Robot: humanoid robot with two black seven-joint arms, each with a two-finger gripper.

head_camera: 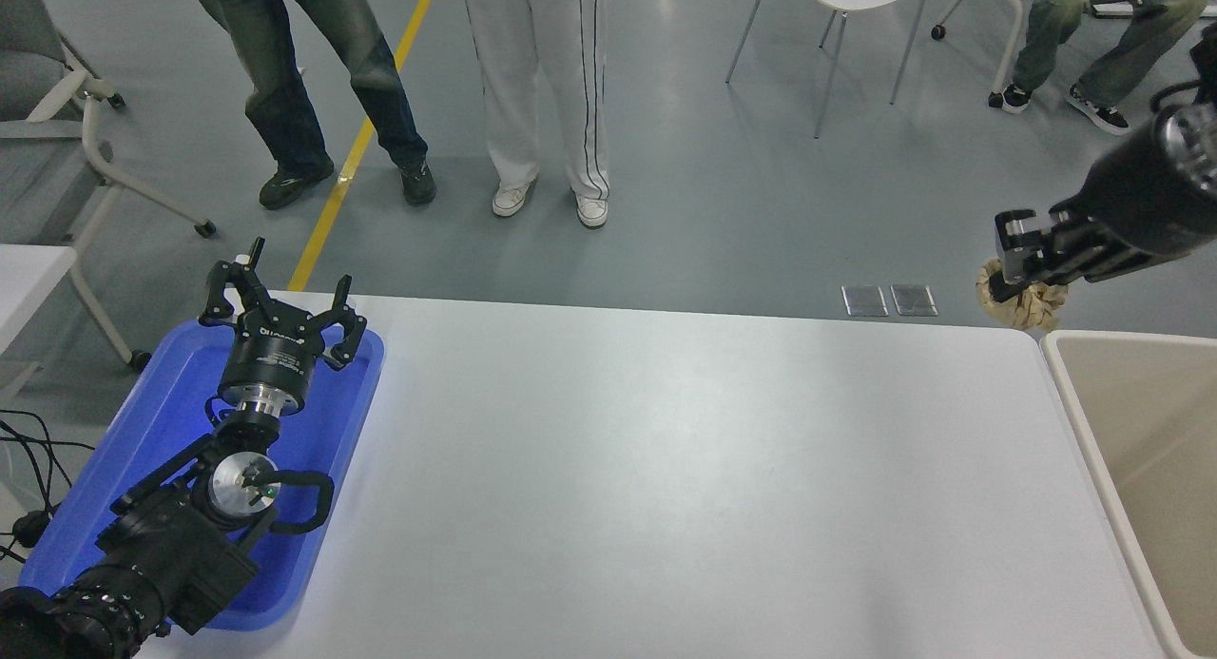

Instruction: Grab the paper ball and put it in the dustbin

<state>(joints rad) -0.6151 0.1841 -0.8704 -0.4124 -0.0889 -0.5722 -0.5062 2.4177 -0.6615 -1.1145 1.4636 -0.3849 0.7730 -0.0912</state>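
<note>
Partly hidden by the right claw (1022,269) pinching it, one paper ball (1025,302) hangs near the edge-cropped dustbin (1074,393); the left claw (283,309) sits spread.

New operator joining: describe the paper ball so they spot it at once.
Start at the dustbin, cream-rimmed and beige, by the white table's right edge. Just beyond its far left corner, the right gripper holds the paper ball in the air. It is the only crumpled tan lump here.

White table (666,469) in view, and a flat blue tray (143,431) lies on its left end. The dustbin (1079,393) butts against the right edge. Grey floor (713,212) beyond.
</note>
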